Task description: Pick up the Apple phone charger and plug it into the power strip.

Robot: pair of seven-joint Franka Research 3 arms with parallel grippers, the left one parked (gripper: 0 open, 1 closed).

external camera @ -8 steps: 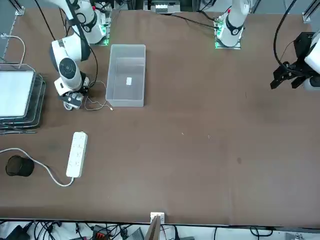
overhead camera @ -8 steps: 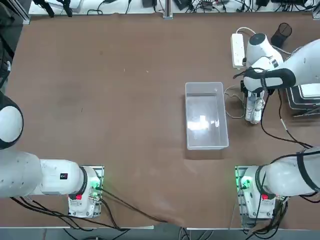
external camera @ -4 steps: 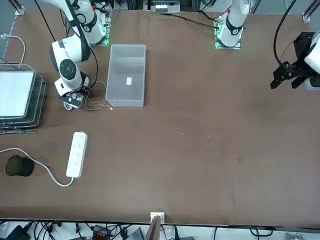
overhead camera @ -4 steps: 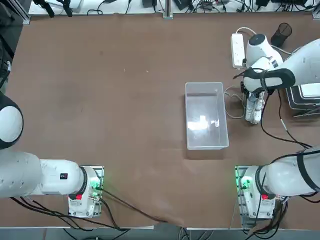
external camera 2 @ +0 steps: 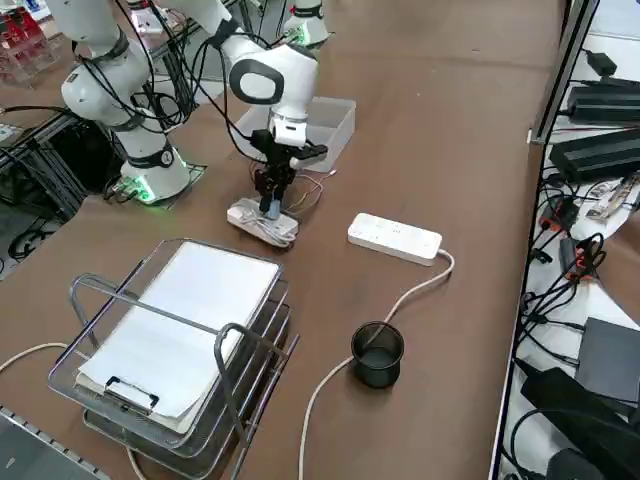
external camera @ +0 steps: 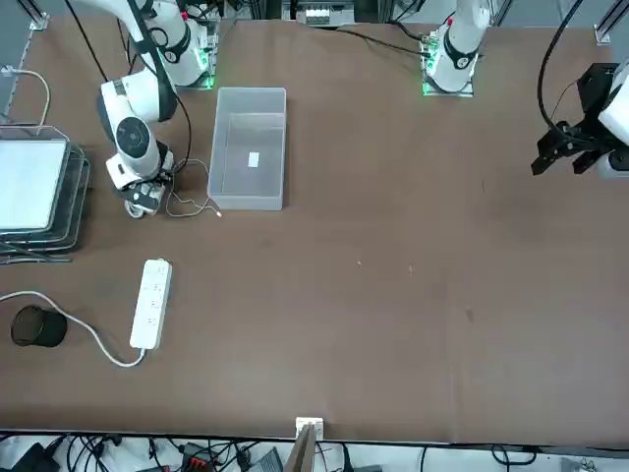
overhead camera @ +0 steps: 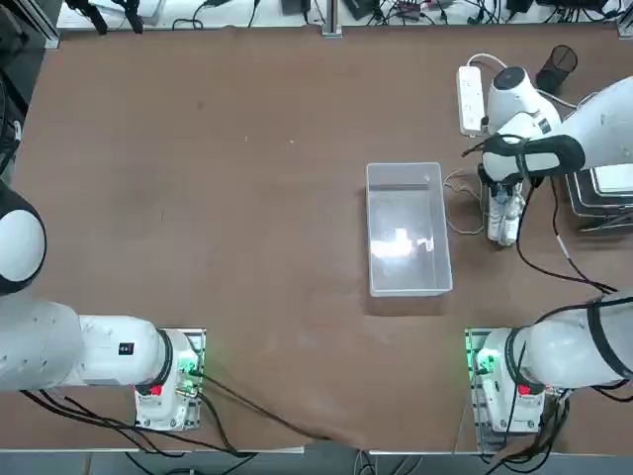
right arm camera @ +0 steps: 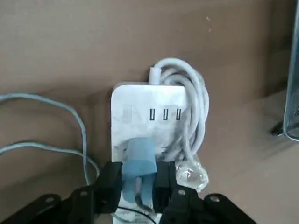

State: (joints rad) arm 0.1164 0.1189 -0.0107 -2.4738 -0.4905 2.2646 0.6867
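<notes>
Right gripper (right arm camera: 138, 189) shut on the charger (right arm camera: 138, 164): black fingers (right arm camera: 109, 184) pinch the small pale block from both sides, its thin wire (right arm camera: 56, 128) trailing off in loops beside the hand. The charger sits on top of a second white strip (right arm camera: 149, 116) that has its own cord bundled (right arm camera: 189, 109) around it, directly under the fingertips. In the side view the hand (external camera 2: 270, 195) points down at a slant onto that strip (external camera 2: 262, 222).

Target power strip (external camera 2: 394, 237) lies on the table well apart from the hand, past the wrapped strip, thick cord (external camera 2: 340, 355) running off from one end towards a black cup (external camera 2: 377, 353).

Risks, judging from here:
- Charger looks seated on or in the strip below; lifting may drag the whole strip up if the plug holds.
- Grip is low on a small smooth block; it could twist or slip between the fingers.
- The thin wire may snag on the bundled cord or the clear bin (overhead camera: 407, 230) next to the hand and tug the charger askew.
- Cannot tell which way the prongs face, so alignment at the target sockets could be off.
- Pushing in may slide the loose target strip.
</notes>
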